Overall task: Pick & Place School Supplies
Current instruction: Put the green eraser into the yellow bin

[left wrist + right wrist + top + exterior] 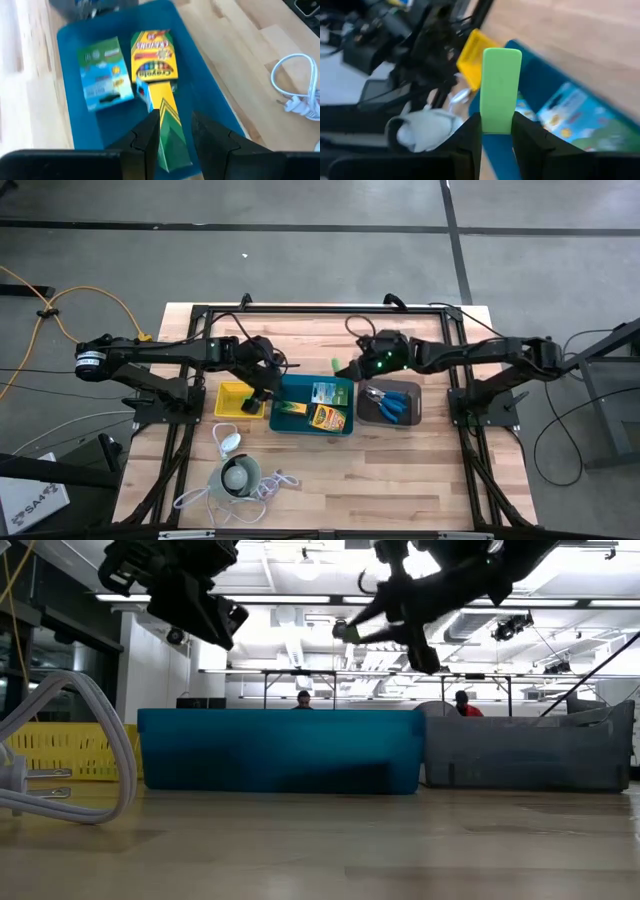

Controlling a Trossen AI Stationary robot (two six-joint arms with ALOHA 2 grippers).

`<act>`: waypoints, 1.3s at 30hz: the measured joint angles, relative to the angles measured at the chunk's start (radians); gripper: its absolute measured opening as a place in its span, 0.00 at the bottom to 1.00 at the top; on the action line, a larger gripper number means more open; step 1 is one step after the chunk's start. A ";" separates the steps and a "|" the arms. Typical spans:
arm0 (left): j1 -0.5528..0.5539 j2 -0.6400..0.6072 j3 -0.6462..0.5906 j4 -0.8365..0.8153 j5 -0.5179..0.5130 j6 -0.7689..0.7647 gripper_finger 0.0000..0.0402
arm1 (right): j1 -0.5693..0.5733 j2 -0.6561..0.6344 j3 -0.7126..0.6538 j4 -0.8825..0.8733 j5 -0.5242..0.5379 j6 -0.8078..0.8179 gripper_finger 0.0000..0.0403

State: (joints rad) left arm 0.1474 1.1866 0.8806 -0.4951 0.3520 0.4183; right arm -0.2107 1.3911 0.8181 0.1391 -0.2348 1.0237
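The right gripper (496, 131) pinches a flat lime-green block (501, 87), long way sticking straight out from the fingers, above the teal tray (288, 388) in the middle of the high view. The tray holds two crayon boxes (154, 55) and a green-and-white pack (102, 72). The grey tray (413, 414) holds blue pliers (390, 402). The left gripper (175, 131) hangs partly open and empty over the tray's left end, beside the yellow tray (229, 396).

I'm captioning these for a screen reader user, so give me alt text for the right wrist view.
The right tool grips a flat lime-green block upright between its two dark fingers, above the near end of a teal tray holding a blue-and-green flat pack. Beyond sit a yellow tray, a white round gadget and the other dark arm.
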 joint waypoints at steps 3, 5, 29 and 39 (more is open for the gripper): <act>0.000 0.000 0.000 0.039 0.023 0.060 0.27 | 0.052 0.000 0.000 0.037 0.010 0.003 0.20; 0.000 0.000 0.000 0.071 0.042 0.097 0.27 | 0.086 0.000 0.000 0.056 0.024 0.004 0.20; -0.042 0.000 0.000 0.330 0.178 0.525 0.27 | 0.335 0.000 0.000 0.205 0.106 0.003 0.20; -0.093 0.000 0.000 0.460 0.207 0.475 0.27 | 0.388 0.051 0.000 0.269 0.102 0.023 0.20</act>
State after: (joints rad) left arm 0.0546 1.1866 0.8806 -0.0353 0.5594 0.8937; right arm 0.1774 1.4417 0.8181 0.4077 -0.1326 1.0462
